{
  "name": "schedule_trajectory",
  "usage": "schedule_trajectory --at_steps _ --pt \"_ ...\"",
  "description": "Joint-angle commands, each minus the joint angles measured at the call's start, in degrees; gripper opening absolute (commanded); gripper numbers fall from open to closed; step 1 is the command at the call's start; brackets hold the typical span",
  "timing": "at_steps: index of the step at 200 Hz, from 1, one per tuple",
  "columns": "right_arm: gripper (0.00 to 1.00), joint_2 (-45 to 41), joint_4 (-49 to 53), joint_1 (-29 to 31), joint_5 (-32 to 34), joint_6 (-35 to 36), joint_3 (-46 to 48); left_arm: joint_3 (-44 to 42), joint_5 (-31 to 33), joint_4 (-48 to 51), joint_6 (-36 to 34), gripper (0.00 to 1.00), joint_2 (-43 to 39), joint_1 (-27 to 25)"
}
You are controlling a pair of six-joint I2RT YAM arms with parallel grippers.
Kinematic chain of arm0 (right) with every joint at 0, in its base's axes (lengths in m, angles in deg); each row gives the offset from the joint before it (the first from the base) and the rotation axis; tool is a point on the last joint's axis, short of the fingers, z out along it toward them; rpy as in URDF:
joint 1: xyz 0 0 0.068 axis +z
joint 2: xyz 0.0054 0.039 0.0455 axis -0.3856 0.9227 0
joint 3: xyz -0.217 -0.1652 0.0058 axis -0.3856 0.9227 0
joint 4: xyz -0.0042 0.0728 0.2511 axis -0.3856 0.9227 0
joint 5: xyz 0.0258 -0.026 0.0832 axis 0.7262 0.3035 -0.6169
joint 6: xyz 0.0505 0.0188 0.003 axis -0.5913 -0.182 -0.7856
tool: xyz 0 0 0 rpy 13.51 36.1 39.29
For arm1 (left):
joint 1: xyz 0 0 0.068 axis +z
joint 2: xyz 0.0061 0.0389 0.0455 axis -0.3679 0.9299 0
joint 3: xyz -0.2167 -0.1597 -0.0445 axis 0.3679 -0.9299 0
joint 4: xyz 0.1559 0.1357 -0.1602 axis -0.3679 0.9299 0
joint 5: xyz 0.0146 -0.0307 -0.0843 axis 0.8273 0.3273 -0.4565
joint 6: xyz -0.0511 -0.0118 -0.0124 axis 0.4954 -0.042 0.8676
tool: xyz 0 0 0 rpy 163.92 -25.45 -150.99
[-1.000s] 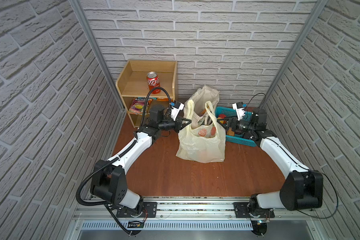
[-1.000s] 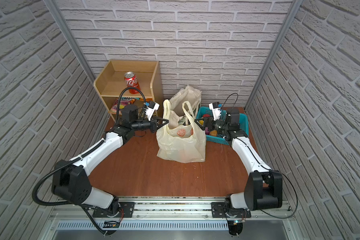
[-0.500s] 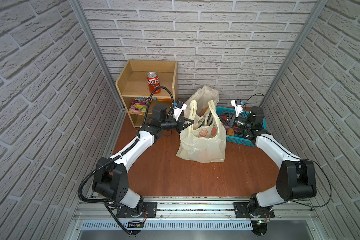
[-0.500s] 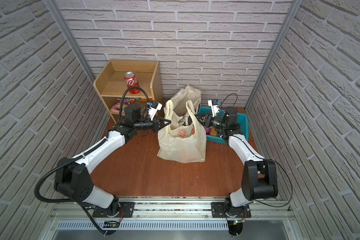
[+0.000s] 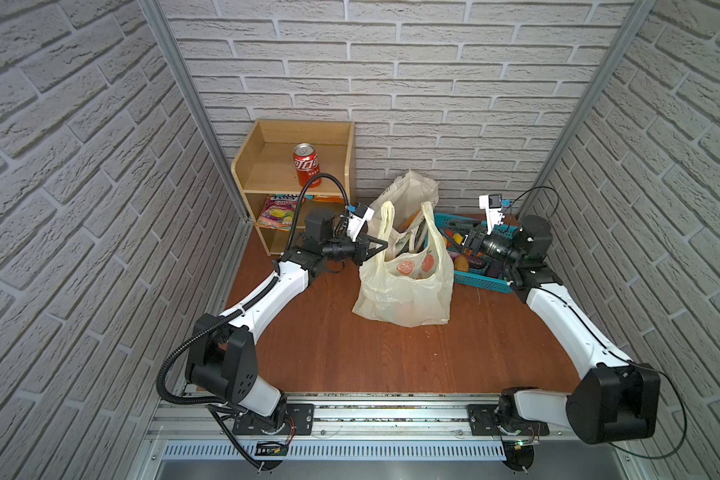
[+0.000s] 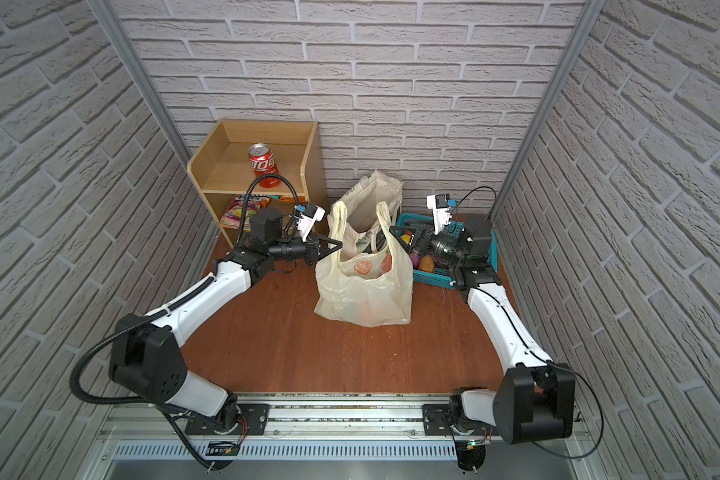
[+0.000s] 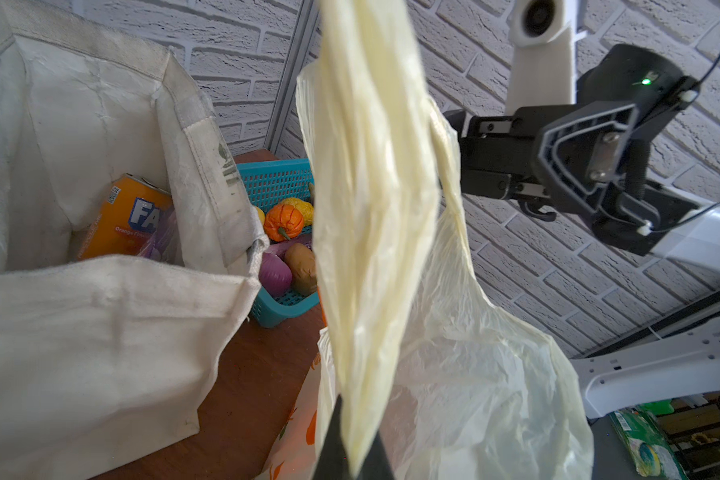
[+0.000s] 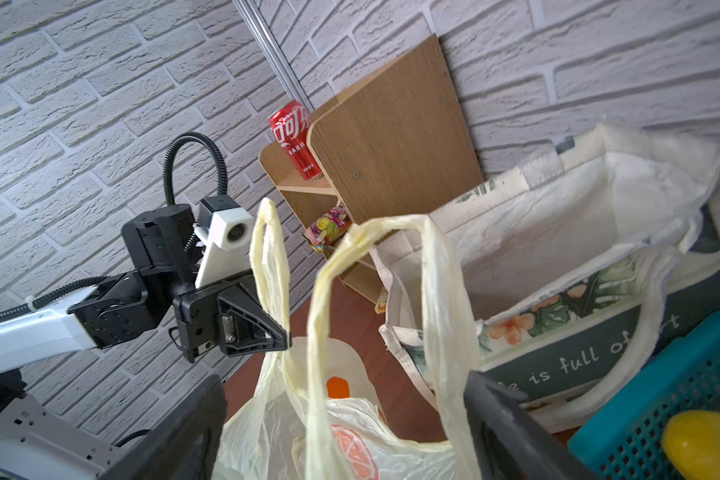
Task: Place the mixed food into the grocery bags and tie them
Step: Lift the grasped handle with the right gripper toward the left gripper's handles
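The pale-yellow plastic bag [image 5: 404,291] [image 6: 362,295] stands mid-table with both handles up. My left gripper [image 5: 385,244] [image 7: 356,436] is shut on its left handle [image 7: 371,208]. My right gripper [image 8: 341,436] [image 6: 404,241] is open, and the right handle loop [image 8: 433,291] rises between its fingers. Behind the bag stands the cream canvas tote [image 5: 408,195] [image 8: 558,232], mouth open. Inside it lie the orange soda can [image 7: 121,220] and the purple packet [image 7: 163,237]. Orange shapes show on the plastic bag; I cannot tell print from contents.
A wooden shelf [image 5: 275,166] at the back left holds a red cola can [image 5: 306,164] on top and snack packets [image 5: 279,212] below. A turquoise basket [image 5: 481,282] [image 7: 275,183] of toy vegetables sits at the back right, under my right wrist.
My right arm shifted its elbow while its gripper rose, still open, at the bag's right handle. My left gripper edged slightly right, still holding the left handle.
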Motion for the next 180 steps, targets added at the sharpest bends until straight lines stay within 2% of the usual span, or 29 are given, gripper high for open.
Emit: schedule_trajectory --at_steps 1,59,97,180 --pt "0.92 -2.91 4.95 -0.15 3.08 5.04 -0.38 1.72 -1.16 -1.42 -0.47 0.00 0.21 -0.25" --pt "0.95 0.11 14.26 1.20 5.30 13.91 -1.75 2.27 -1.92 -1.45 -0.19 0.00 0.52 -0.38" --pt "0.95 4.11 15.07 3.06 6.05 15.57 -3.58 2.92 -2.13 -0.98 -0.29 0.00 0.78 -0.63" --pt "0.95 16.44 13.76 3.11 6.06 15.25 -10.53 4.18 -2.92 0.27 -0.99 0.00 2.63 -0.99"
